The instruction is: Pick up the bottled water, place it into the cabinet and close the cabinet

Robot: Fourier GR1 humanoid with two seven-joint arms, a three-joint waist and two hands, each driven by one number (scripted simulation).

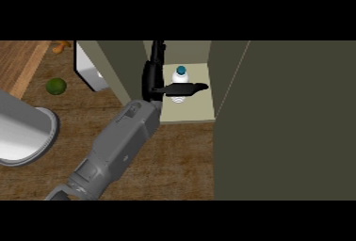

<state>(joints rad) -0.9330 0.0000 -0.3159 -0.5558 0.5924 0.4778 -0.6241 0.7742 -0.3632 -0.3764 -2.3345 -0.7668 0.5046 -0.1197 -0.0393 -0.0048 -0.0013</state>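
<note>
a: where's the bottle (181, 80)?
b: up around 12 o'clock, just above the middle. it's upright against the pale floor of the open cabinet (198, 109), blue cap on top, close to the cabinet's left wall.

a: and the hand?
b: the left hand (153, 80) is right on it. the grey forearm (118, 146) comes in from 7 o'clock and slants up across the counter (177, 160) into the opening. the fingers run up along the bottle's 9 o'clock side, and the thumb hooks across its front toward 3 o'clock, so the bottle sits between thumb and fingers, but not gripped.

a: is the bottle lifted?
b: can't tell. its base shows below the thumb, but not whether it touches the cabinet floor.

a: what about the door (285, 122)?
b: a big dark olive panel fills the view from 1 to 5 o'clock, just right of the opening. the cabinet is not closed.

a: anything else around?
b: a green lime (55, 86) lies on the counter at 10 o'clock, well apart from the cabinet. a large grey pot (21, 136) shows at 9 o'clock, cut off by the edge. a white box (90, 70) stands just left of the cabinet, near 11 o'clock.
</note>
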